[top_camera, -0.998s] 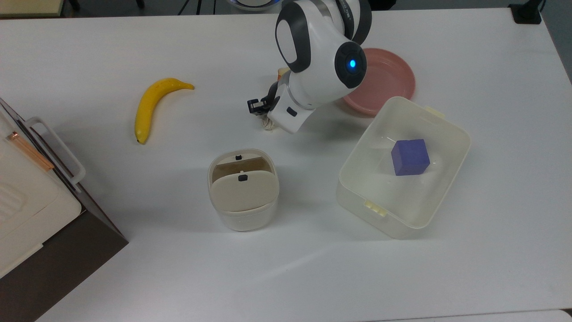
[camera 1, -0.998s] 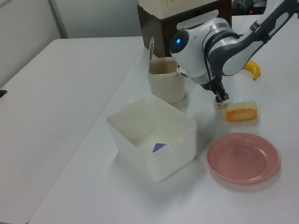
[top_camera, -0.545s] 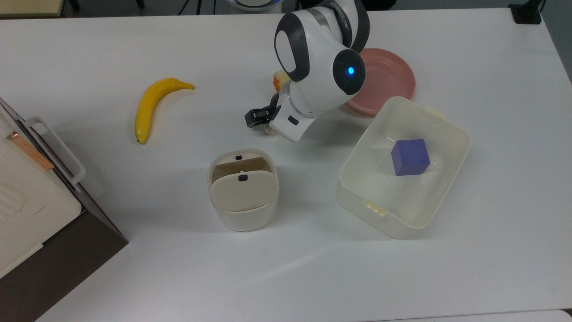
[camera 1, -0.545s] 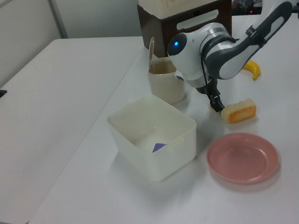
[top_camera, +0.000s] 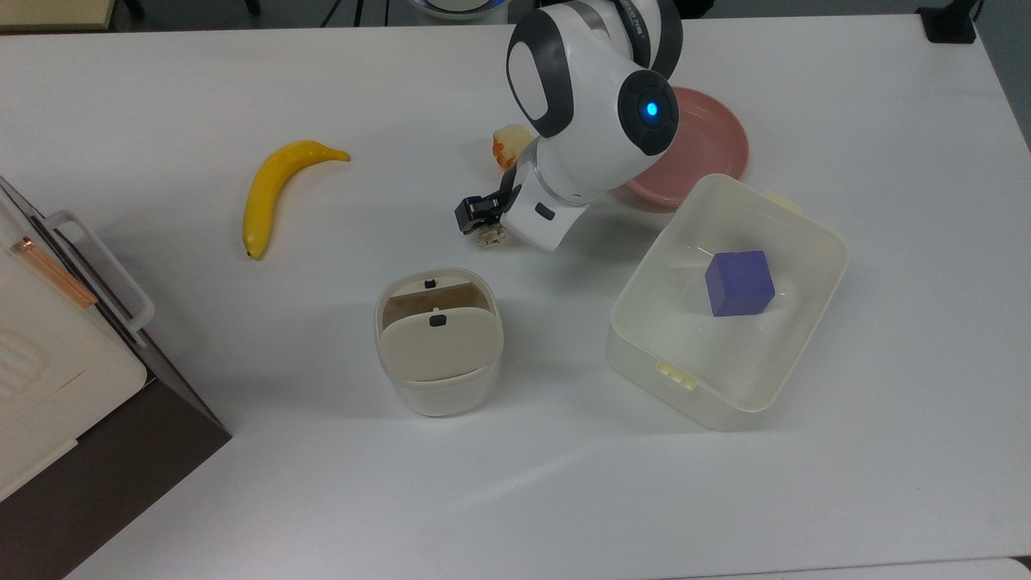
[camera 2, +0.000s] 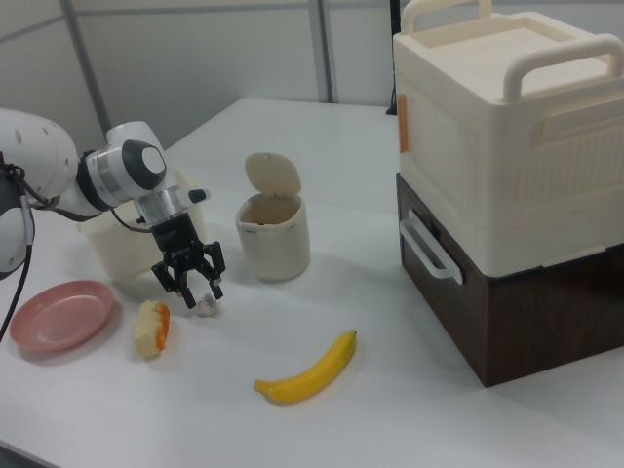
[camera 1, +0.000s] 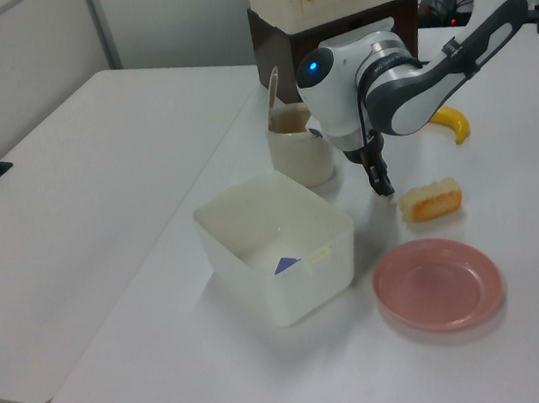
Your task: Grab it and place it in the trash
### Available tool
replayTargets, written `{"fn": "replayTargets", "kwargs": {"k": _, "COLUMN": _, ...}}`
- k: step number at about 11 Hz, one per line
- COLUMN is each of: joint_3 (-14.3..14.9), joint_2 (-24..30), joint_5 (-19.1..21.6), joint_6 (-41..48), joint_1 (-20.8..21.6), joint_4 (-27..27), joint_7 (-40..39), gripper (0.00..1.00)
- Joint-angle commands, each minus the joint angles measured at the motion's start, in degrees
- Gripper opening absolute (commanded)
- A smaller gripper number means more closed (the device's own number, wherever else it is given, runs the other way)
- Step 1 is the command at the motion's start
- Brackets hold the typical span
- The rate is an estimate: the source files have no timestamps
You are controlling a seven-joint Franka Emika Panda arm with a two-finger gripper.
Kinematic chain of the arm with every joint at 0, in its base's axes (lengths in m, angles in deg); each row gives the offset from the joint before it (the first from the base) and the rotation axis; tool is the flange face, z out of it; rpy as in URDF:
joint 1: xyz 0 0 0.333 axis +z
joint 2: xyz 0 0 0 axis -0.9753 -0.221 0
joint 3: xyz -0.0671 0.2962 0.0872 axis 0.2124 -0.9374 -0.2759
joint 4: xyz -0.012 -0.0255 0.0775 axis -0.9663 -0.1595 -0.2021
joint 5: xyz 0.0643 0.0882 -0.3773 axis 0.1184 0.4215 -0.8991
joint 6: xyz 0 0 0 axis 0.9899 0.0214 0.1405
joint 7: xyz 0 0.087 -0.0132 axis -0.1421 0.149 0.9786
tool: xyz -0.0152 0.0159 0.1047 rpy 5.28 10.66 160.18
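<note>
The tiny crumpled white paper wad (top_camera: pixel 489 236) lies on the white table, just beyond the trash as the top view shows it. My gripper (top_camera: pixel 482 225) hangs right over it, pointing down. In the right view the gripper (camera 2: pixel 198 291) stands open, and the wad (camera 2: pixel 207 305) sits on the table at its fingertips. The trash (top_camera: pixel 439 342) is a cream-white rounded bin with a beige swing lid tipped partly open. It also stands behind the arm in the left view (camera 1: pixel 300 147). The gripper (camera 1: pixel 384 185) reaches the table there beside the bread.
A tan-and-orange bread piece (top_camera: pixel 507 147) lies close behind the gripper, with a pink plate (top_camera: pixel 709 137) past it. A translucent tub (top_camera: pixel 644 322) holds a purple cube (top_camera: pixel 739 282). A banana (top_camera: pixel 278 189) lies at the top view's left, near a boxy appliance (top_camera: pixel 48 354).
The arm swung a little toward the top view's right, uncovering more of the bread. The gripper drifted left in the left view, still over the wad, which stayed in nearly the same spot.
</note>
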Motion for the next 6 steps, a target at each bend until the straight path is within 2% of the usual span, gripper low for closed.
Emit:
{"fn": "replayTargets", "kwargs": {"k": 1, "joint_3": -1.0, "joint_2": 0.5, "joint_5": -0.3, "joint_6": -1.0, "joint_1": -1.8, "joint_4": -0.5, "joint_7": 0.2, "gripper": 0.66}}
{"fn": "replayTargets", "kwargs": {"k": 4, "joint_3": -1.1, "joint_2": 0.5, "joint_5": -0.8, "joint_6": -1.0, "joint_1": -2.0, "joint_4": -0.8, "joint_7": -0.9, "gripper": 0.66}}
{"fn": "replayTargets", "kwargs": {"k": 5, "joint_3": -1.1, "joint_2": 0.4, "joint_5": -0.8, "joint_6": -0.9, "joint_1": -1.9, "joint_4": -0.9, "joint_7": -1.6, "gripper": 0.59}}
{"fn": "replayTargets", "kwargs": {"k": 6, "joint_3": -1.1, "joint_2": 0.4, "joint_5": -0.8, "joint_6": -1.0, "joint_1": -1.9, "joint_4": -1.4, "joint_7": -1.6, "gripper": 0.36}}
